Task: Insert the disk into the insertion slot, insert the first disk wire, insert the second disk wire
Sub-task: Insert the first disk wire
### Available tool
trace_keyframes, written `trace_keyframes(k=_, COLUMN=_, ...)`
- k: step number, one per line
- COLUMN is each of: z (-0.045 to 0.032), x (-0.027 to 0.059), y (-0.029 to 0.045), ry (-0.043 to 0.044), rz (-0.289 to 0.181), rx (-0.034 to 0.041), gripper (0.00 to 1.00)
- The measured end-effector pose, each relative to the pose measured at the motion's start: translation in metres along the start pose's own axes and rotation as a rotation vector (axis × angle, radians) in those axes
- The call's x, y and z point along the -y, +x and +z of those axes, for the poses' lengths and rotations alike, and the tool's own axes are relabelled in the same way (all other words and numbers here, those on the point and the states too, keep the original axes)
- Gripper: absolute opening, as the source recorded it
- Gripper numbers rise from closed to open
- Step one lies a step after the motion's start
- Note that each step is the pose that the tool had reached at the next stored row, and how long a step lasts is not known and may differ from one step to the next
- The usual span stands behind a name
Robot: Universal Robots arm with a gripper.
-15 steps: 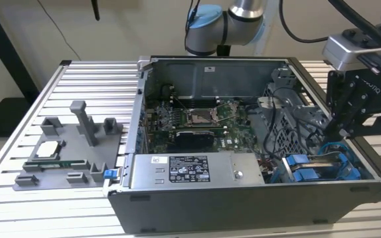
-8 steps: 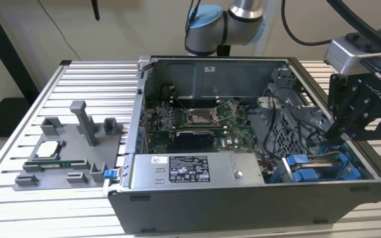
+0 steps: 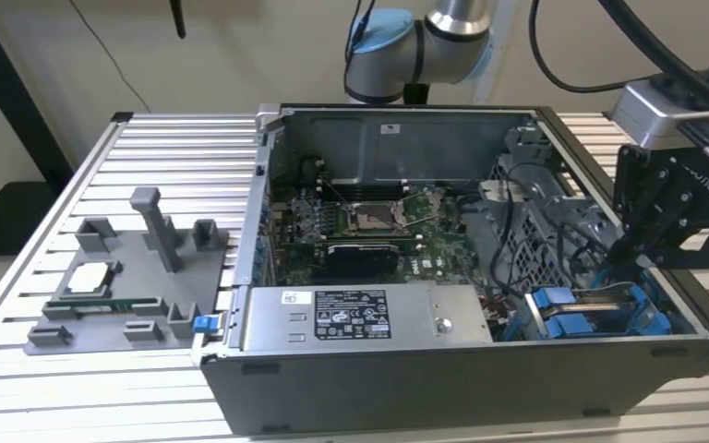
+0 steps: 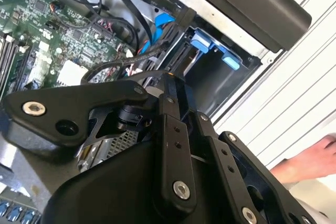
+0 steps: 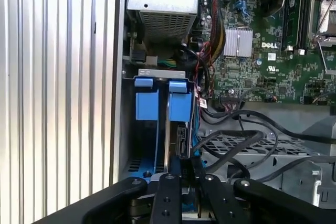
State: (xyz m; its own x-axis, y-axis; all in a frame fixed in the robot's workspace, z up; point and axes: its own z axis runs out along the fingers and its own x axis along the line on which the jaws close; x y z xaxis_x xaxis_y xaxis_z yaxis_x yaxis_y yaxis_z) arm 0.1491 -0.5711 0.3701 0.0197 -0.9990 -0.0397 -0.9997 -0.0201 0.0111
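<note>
Here the black two-fingered gripper (image 5: 181, 164) reaches down into the open dark-grey metal computer case (image 3: 453, 399), at the corner on the exterior view's right. In the first wrist view its fingers are drawn close together, pinching a black cable beside the thin silver-grey disk (image 5: 180, 136), which shows edge-on in its bright blue plastic carrier. The disk stands upright inside the insertion slot (image 5: 160, 73), a narrow bay of grey sheet metal with blue plastic fittings just inside the case's side wall; a second blue tab (image 5: 145, 98) sits just beside the disk's own.

Loose black cables (image 5: 242, 141) curl over a perforated grey cage beside the slot, apart from the disk. The grey labelled power-supply box (image 3: 367, 314) lies along the case's front wall in the exterior view, next to the slot, with the green motherboard (image 3: 367, 221) behind it.

The case rests on a ribbed aluminium table (image 3: 170, 148), which also carries a grey plastic fixture tray (image 3: 133, 277) on the exterior view's left. In the second wrist view a person's hand (image 4: 311, 157) lies on the table outside the case
</note>
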Motion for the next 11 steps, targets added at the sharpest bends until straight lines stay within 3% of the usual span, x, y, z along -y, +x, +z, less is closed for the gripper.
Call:
trace_keyframes(k=4, z=0.0032, x=0.0005, y=0.0003, ry=-0.0028, rz=0.012, rx=0.0048, gripper=0.0)
trace_keyframes(k=9, z=0.0063, x=0.0013, y=0.0011, ry=-0.0042, rz=0.021, rx=0.0202, gripper=0.0)
trace_keyframes(k=11, z=0.0077, x=0.0025, y=0.0031, ry=-0.0083, rz=0.022, rx=0.0215, gripper=0.0)
